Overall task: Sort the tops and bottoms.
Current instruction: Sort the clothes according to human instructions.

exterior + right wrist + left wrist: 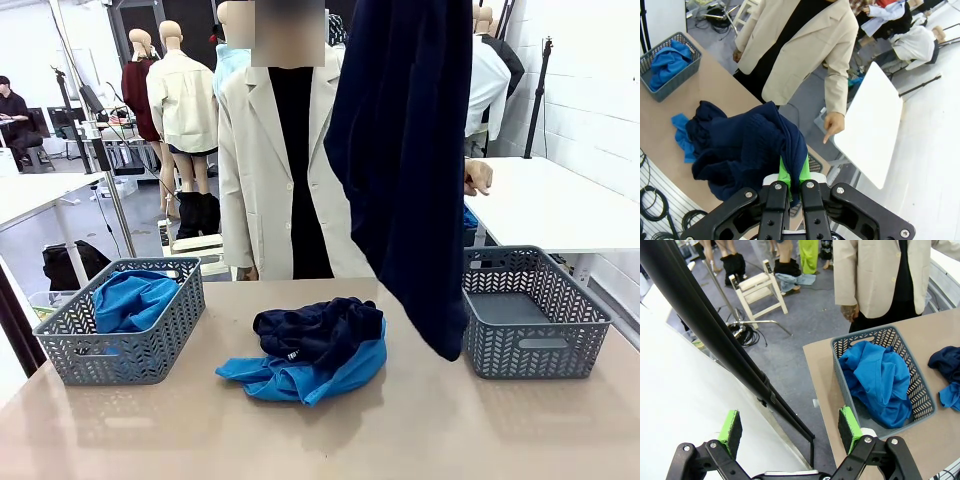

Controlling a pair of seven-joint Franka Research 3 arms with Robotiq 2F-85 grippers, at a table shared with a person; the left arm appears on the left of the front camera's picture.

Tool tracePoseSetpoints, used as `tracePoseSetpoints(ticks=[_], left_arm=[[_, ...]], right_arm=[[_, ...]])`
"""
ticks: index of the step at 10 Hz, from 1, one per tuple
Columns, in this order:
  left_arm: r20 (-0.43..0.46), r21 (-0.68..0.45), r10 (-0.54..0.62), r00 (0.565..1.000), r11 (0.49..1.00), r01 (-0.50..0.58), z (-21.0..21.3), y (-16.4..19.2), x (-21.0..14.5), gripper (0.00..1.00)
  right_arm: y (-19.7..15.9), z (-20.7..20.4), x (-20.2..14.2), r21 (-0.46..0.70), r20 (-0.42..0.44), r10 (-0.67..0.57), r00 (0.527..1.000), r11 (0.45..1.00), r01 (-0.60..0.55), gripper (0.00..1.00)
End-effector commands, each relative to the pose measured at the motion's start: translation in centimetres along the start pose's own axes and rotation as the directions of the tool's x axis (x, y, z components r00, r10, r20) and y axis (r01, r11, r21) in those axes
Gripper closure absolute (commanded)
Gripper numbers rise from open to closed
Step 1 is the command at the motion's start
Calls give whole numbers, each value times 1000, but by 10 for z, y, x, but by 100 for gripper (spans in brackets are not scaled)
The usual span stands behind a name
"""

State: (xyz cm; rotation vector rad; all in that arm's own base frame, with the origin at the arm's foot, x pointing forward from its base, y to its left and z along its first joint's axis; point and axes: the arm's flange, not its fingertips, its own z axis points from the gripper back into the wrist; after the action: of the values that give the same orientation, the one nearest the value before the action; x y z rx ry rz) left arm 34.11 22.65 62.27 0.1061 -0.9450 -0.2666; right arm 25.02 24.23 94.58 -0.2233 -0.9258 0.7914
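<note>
Right gripper (794,174) is clenched on the held navy bottom (410,150), green pads pinching the fabric. The garment hangs long in the air over the table's right half, and in the front view its lower end overlaps the left side of the right basket (530,310). Left gripper (790,429) is released, jaws wide apart with nothing between them, hovering off the table's left edge near the left basket (921,401). The basket top (880,380), cobalt blue, is bunched inside the left basket. At the centre of the table (420,430) the pile bottom (320,330), dark navy, lies crumpled on the pile top (300,380). A person in a cream jacket (260,170) stands at the far side, one hand (832,125) with index finger stretched out.
</note>
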Motion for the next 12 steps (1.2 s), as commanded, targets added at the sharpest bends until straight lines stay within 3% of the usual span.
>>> tracePoseSetpoints(ticks=[1,5,9,12], left_arm=[[-18,0,8,1000,1000,-8,0,1,2,0],[-18,0,8,1000,1000,-8,0,1,2,0],[-18,0,8,1000,1000,-8,0,1,2,0],[-18,0,8,1000,1000,-8,0,1,2,0]], right_arm=[[-1,3,-2,-2,4,-3,1000,1000,3,100],[0,0,0,0,0,0,1000,1000,0,100],[-72,31,-40,-189,60,-147,987,970,156,100],[-120,14,-71,-261,49,-233,971,936,237,100]])
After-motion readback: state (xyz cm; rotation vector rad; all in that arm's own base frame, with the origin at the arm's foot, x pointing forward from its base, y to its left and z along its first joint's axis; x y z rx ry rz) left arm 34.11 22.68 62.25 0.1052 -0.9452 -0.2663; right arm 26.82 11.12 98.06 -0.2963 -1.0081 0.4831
